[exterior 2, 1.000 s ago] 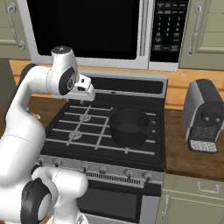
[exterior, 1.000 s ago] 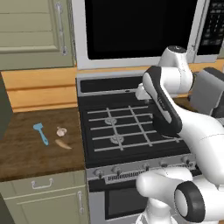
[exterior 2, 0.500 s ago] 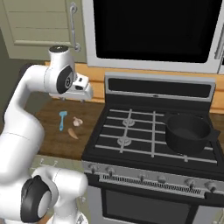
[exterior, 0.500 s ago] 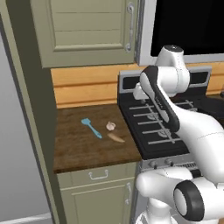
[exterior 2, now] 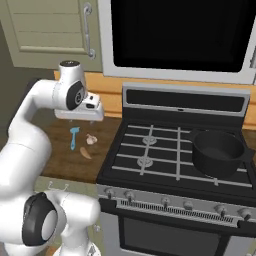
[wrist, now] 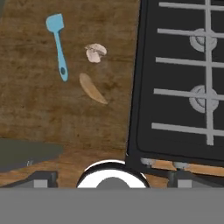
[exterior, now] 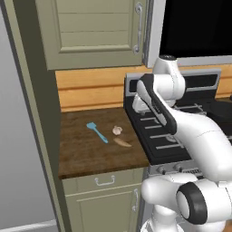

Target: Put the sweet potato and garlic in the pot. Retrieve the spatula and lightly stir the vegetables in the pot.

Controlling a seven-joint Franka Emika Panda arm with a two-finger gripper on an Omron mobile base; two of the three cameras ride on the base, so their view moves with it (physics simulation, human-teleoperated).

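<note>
Wide-spread and empty, our white arm's two-finger gripper hangs above the dark wooden counter, close to the left edge of the black gas stove. Beneath it we see the elongated orange-brown sweet potato, the small off-white garlic bulb just beside it, and the light blue flat-headed spatula nearby. Well apart, across the stove, stands the round black deep pot.

Rendered home kitchen: black gas stove, microwave above, green cabinets, dark wood surface, pot.
</note>
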